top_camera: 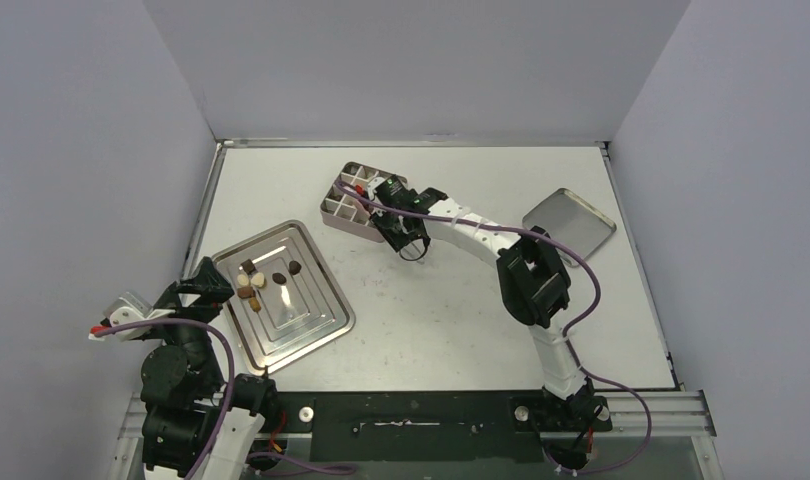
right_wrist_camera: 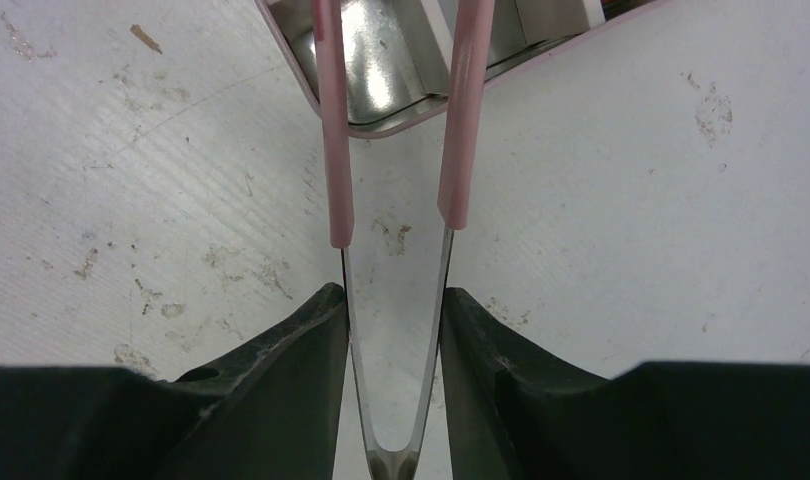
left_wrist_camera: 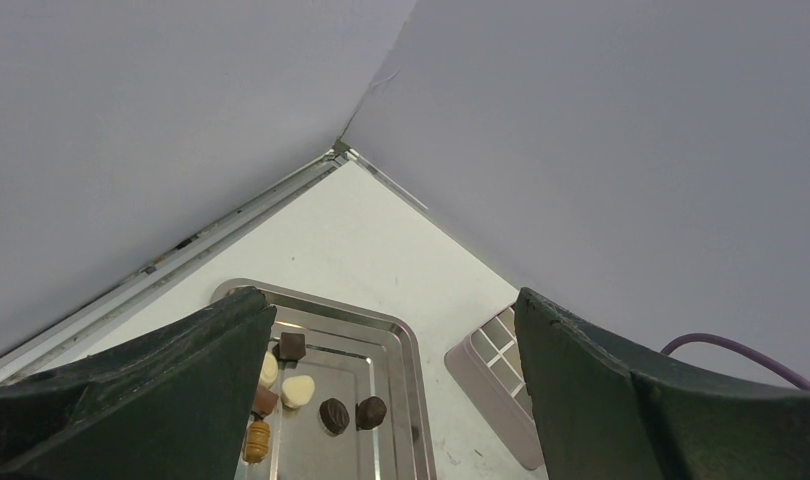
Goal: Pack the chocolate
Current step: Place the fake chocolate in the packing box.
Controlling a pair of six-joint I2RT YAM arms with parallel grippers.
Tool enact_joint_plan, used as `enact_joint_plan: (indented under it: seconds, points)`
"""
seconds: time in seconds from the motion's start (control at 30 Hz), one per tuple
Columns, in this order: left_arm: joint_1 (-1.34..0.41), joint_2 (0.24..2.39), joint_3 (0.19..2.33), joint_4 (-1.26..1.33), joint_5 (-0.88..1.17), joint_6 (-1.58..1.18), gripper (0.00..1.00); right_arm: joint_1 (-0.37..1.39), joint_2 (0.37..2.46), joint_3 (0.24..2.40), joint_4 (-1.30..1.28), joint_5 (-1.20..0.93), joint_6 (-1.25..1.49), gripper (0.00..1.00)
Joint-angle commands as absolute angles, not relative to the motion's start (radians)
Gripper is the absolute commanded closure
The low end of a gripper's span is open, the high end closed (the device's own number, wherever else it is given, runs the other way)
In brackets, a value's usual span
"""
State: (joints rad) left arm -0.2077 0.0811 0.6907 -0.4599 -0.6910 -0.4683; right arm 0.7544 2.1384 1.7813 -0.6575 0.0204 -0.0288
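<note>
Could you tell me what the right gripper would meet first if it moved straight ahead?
The right gripper would probably meet the gridded tin first; the pink-tipped tweezers it holds reach over the tin's corner, at an unclear height.

From my seat, the right arm (top_camera: pixel 461 225) shows white shells between black joint housings; the left arm (top_camera: pixel 186 375) looks mostly black, with a white lower link. A purple cable (top_camera: pixel 589 290) loops along each. The left claw (left_wrist_camera: pixel 386 300) and right claw (right_wrist_camera: pixel 391 300) have dark, matte, wedge-shaped fingers.
</note>
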Motion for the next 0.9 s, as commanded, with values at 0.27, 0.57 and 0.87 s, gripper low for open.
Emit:
enact_joint_plan:
  seconds: [0.27, 0.57, 0.87]
  points:
    - [-0.209, 0.075, 0.692, -0.417, -0.681, -0.467, 0.11, 0.755, 2.113, 1.854, -0.65, 0.064, -0.026, 0.64]
    - [-0.208, 0.081, 0.689, -0.417, -0.676, -0.47, 0.11, 0.755, 2.087, 1.873, -0.67, 0.076, -0.034, 0.63]
    - [-0.208, 0.08, 0.69, -0.419, -0.675, -0.472, 0.11, 0.813, 2.036, 1.853, -0.641, 0.008, -0.023, 0.64]
